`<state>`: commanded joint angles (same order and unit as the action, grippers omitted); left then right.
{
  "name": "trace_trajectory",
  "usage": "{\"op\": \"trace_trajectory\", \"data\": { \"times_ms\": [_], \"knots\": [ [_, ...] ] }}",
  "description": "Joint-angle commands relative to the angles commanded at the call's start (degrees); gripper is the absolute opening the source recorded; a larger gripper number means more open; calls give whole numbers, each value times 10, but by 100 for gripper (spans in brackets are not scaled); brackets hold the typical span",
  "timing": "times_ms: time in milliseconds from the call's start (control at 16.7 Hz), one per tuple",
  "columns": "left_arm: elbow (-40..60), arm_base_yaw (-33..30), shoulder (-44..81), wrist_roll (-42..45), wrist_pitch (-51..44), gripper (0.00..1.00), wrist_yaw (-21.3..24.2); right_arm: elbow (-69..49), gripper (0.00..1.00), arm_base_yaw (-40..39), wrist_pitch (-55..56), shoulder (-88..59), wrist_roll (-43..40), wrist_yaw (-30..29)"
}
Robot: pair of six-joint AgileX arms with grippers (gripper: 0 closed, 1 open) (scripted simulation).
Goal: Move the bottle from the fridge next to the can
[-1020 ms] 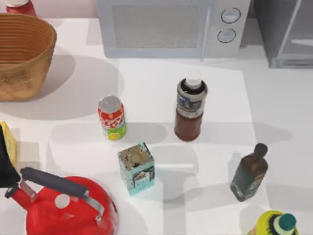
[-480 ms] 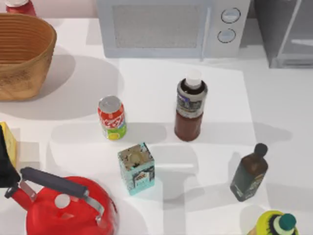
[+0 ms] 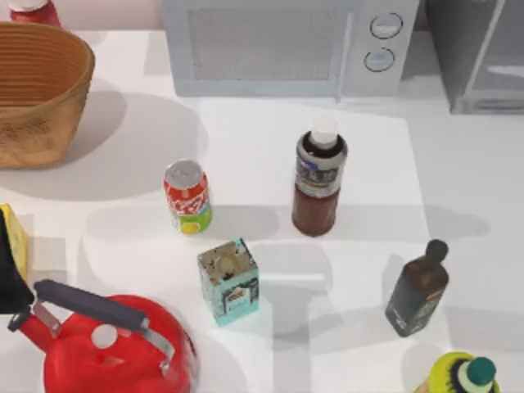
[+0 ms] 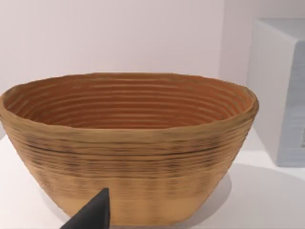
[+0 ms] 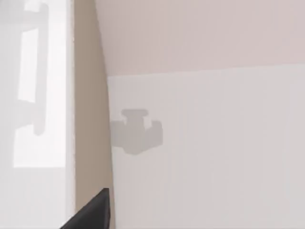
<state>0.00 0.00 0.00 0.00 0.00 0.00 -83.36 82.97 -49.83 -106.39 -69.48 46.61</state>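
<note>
The bottle (image 3: 318, 182) stands upright on the white table, mid-table in the top view, with dark reddish liquid, a white cap and a grey-blue label. The red can (image 3: 187, 196) stands upright to its left, a clear gap between them. The grey fridge (image 3: 479, 57) with its pale framed door sits at the back right corner, partly cut off. My left gripper (image 4: 93, 217) shows as a dark wedge low in the left wrist view, facing the wicker basket (image 4: 128, 143). My right gripper (image 5: 93, 212) is a similar dark wedge over bare white table, far from the bottle.
A white microwave (image 3: 286, 45) stands at the back. The wicker basket (image 3: 37, 90) is back left. A teal tin (image 3: 228, 281), red kettle (image 3: 106, 344), olive bottle (image 3: 417, 288) and yellow bottle (image 3: 463, 375) crowd the front. A yellow object (image 3: 11, 233) lies at the left edge.
</note>
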Motion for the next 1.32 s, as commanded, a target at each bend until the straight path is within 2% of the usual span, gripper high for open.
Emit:
{"op": "trace_trajectory", "data": {
  "times_ms": [300, 540, 720, 1080, 1320],
  "knots": [
    [0, 0, 0, 0, 0, 100, 0, 32, 100, -153, 178, 0, 191, -22],
    [0, 0, 0, 0, 0, 100, 0, 67, 100, -253, 282, 6, 290, -29],
    [0, 0, 0, 0, 0, 100, 0, 86, 100, -293, 320, 13, 324, -31],
    [0, 0, 0, 0, 0, 100, 0, 85, 100, -293, 324, 12, 327, -32],
    [0, 0, 0, 0, 0, 100, 0, 106, 100, -357, 350, 23, 377, -82]
  ]
}}
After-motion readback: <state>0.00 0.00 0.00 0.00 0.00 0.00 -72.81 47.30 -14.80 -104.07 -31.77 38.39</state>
